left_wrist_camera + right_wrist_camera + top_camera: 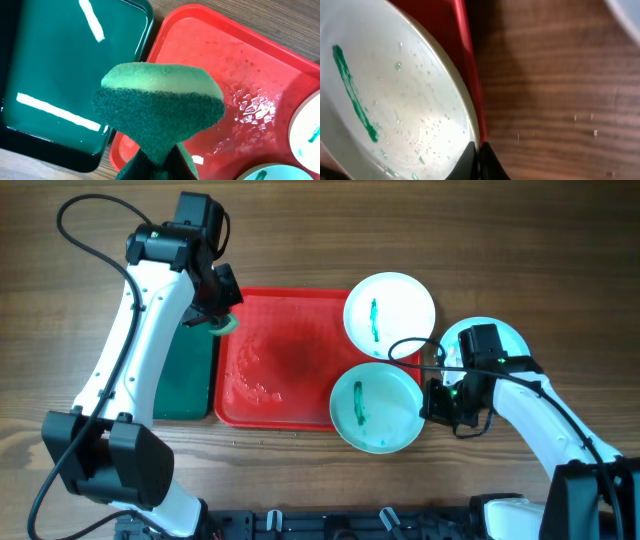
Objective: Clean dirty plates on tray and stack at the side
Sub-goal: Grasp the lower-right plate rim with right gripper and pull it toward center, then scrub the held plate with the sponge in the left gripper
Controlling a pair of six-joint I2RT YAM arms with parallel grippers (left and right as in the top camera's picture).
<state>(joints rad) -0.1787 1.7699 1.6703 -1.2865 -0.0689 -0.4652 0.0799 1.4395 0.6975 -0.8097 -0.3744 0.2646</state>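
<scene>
The red tray (pixel 270 360) lies mid-table. Two plates rest at its right end: a white one (pixel 390 308) at the back and a pale aqua one (pixel 376 408) at the front, each with a green smear. A third plate (pixel 505 338) lies on the table to the right, partly hidden by my right arm. My right gripper (pixel 432 402) is shut on the front plate's right rim, as the right wrist view shows (pixel 479 155), with the plate (pixel 395 100) wet. My left gripper (pixel 222 318) is shut on a green sponge (pixel 160 115) above the tray's back left corner.
A dark green tray (pixel 185 375) holding water lies against the red tray's left side, also in the left wrist view (pixel 60 65). The red tray's floor (pixel 225 75) is wet with droplets. Bare wooden table (pixel 560 100) lies right of the tray.
</scene>
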